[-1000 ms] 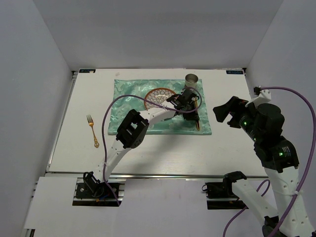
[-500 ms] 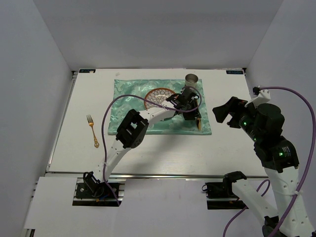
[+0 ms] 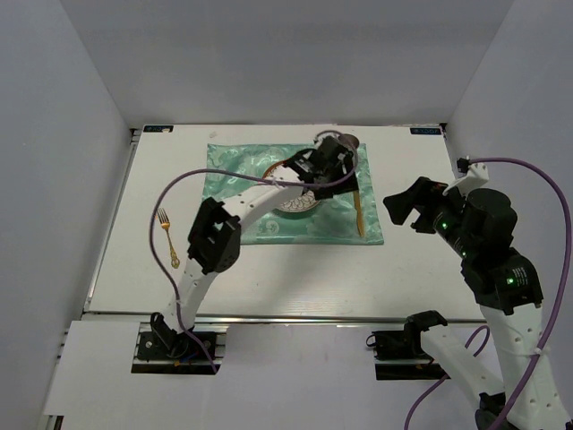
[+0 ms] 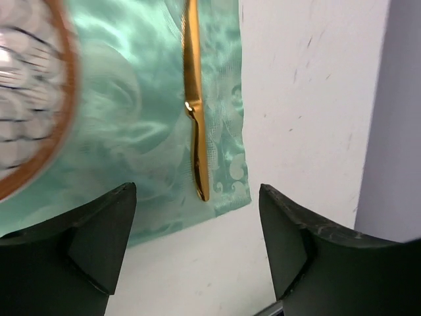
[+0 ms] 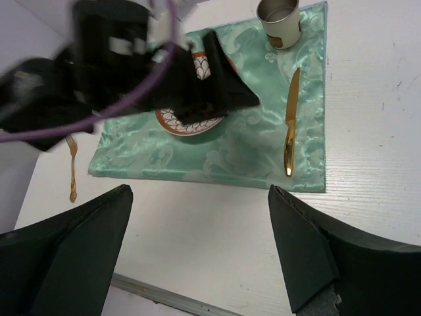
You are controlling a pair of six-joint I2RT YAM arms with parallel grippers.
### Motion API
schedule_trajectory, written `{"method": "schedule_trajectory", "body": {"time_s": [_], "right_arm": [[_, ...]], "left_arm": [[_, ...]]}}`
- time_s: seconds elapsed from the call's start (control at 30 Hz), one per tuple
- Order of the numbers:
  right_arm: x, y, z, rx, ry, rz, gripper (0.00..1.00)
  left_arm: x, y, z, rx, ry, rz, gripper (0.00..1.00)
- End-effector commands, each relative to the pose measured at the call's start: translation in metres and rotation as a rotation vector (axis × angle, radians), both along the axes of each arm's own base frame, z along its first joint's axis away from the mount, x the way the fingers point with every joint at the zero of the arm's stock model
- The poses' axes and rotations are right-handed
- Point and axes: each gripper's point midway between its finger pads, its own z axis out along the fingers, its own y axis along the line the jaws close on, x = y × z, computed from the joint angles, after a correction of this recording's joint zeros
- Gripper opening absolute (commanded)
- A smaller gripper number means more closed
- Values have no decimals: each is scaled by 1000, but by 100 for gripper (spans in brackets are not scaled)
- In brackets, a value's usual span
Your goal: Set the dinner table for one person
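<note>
The white dinner table [image 3: 295, 269] carries a mint-green cloth [image 3: 242, 210] at its back centre. On the cloth lie a patterned plate [image 3: 295, 202], partly under my left arm, a metal cup [image 5: 279, 20] at the back right corner, and a gold knife [image 3: 358, 210] along the right edge. The knife [image 4: 194, 112] lies free, pointing away from my open left gripper [image 4: 197, 243], which hovers above the cloth near the cup [image 3: 351, 143]. A gold fork [image 3: 166, 237] rests on the bare table at the left. My right gripper [image 3: 405, 204] hangs open and empty to the right of the cloth.
White walls [image 3: 72, 107] close in the table on three sides, and a metal rail [image 3: 295, 315] runs along its near edge. My left arm [image 3: 260, 193] stretches across the cloth over the plate. Its purple cable [image 3: 170, 193] loops above the table's left half.
My left gripper has opened, let go of the knife and drawn back and up toward the cup. The knife now lies alone on the cloth. The right arm has hardly moved.
</note>
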Motion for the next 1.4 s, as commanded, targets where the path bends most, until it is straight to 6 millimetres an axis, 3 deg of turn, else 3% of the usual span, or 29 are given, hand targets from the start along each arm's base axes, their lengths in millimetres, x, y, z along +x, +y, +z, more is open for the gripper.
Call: {"method": "schedule_trajectory", "body": {"time_s": [0.0,0.03,0.1,0.13,0.2,0.23,0.27,0.3,0.33,0.4,0.43,0.5,0.53,0.63,0.87,1.03,1.17,1.23,1.37], "right_arm": [[0,7,14,11,-67,48,89],[1,8,10,11,-59,54,89],[3,12,4,11,-47,74,89],[4,13,2,7,-41,78,89],[4,15,0,-2,-35,93,89],[4,14,-1,-5,-35,94,89],[4,15,-3,-7,-31,98,89],[5,16,-5,-7,-33,101,89],[4,17,-6,-2,-33,111,89],[7,21,-11,6,-30,124,89],[6,25,-11,16,-27,143,89],[8,30,-17,30,-16,161,89],[7,32,-18,38,-15,178,89],[6,36,-24,50,-17,196,89],[5,46,-34,75,-22,256,89],[1,51,-39,85,-27,288,89],[0,51,-36,80,-40,294,89],[0,50,-36,76,-40,289,89],[-1,50,-32,81,-51,291,89]], "left_arm": [[19,82,88,81,-138,136,85],[22,114,89,118,-116,183,85],[27,152,83,178,-97,228,88],[34,202,78,237,-60,309,89],[33,264,68,332,-6,383,94],[33,322,67,367,27,465,95],[28,350,65,386,46,501,96],[14,379,49,424,93,533,98],[7,419,61,418,85,605,98],[-9,454,58,436,103,671,98],[-25,481,50,455,126,705,98],[-39,501,33,457,178,725,98],[-56,517,16,479,238,743,98],[-78,525,-14,474,296,718,98],[-77,531,-41,409,337,710,98],[-79,544,-77,384,408,746,97],[-81,541,-106,357,468,732,82],[-87,542,-116,356,500,739,59],[-86,545,-117,371,498,741,29]]}}
